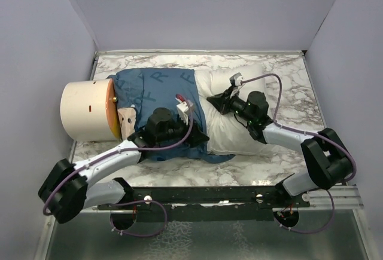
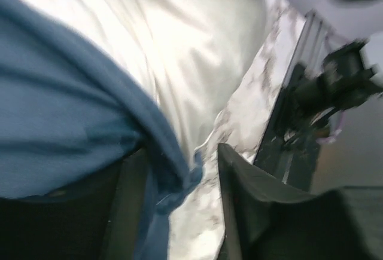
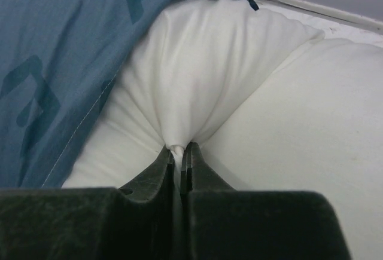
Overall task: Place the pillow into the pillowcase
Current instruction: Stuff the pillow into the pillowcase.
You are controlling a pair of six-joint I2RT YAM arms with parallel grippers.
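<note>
Top external view sets the pillow [image 1: 232, 134] mid-table, its 9 o'clock part sheathed in the pillowcase [image 1: 158, 89] and its bare white end toward 3 o'clock. The right gripper [image 1: 214, 101] bears on that bare end just beside the pillowcase mouth, on the 12 o'clock side. The left gripper [image 1: 197, 136] sits at the mouth's 6 o'clock corner. Right wrist view gives what the overhead cannot: those jaws are pressed together on a small pinch of white pillow fabric, with puckers fanning up toward 12 o'clock and blue cloth draped at 10 o'clock. Left wrist view shows the left fingers [image 2: 251, 200] spread apart. The blue hem hangs in the gap against the 9 o'clock finger, bare marble table [image 2: 251, 110] shows beside the other, and the pillow lies at 12 o'clock. That view is blurred, so cloth detail is lost. From above, the left arm's dark body hides its own fingertips. A cream cylinder [image 1: 84, 110] stands at the pillowcase's 9 o'clock end.
</note>
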